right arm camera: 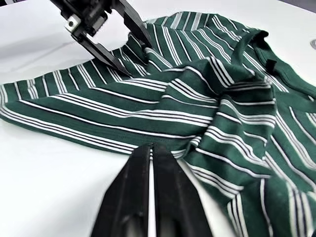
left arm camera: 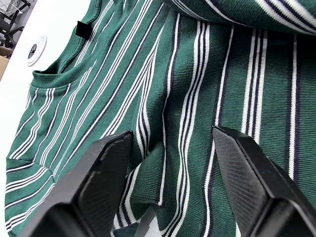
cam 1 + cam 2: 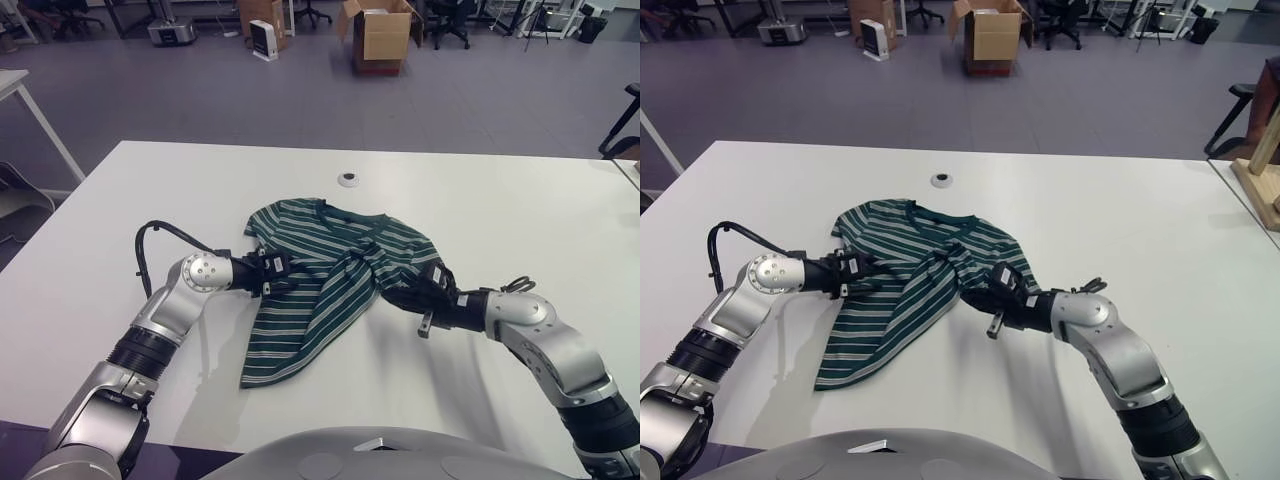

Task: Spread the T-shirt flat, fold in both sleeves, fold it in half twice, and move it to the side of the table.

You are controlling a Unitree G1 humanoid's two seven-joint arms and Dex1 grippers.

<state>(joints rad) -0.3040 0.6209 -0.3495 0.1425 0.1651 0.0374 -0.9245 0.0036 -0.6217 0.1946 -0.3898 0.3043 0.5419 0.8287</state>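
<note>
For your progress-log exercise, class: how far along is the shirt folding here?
Done: nothing yet; the shirt lies crumpled on the table, one side flopped across. In hand: spreading, with the left gripper open over it and the right gripper shut at its edge. Left: flattening, both sleeves, two half folds, moving aside.

Dark green T-shirt (image 3: 318, 262) with thin white and dark stripes, a ribbed collar (image 3: 352, 214) and a small black tag (image 2: 85, 29) at the neck. Lies near the middle of the table (image 3: 520, 200), neck toward the far edge, hem (image 3: 270, 375) toward the near edge and slanted to the left. Not spread flat: right side bunched and drawn in over the chest, raising a ridge of folds across the middle. Lower body narrowed into a long creased band, lying on the tabletop short of the near edge.
</note>
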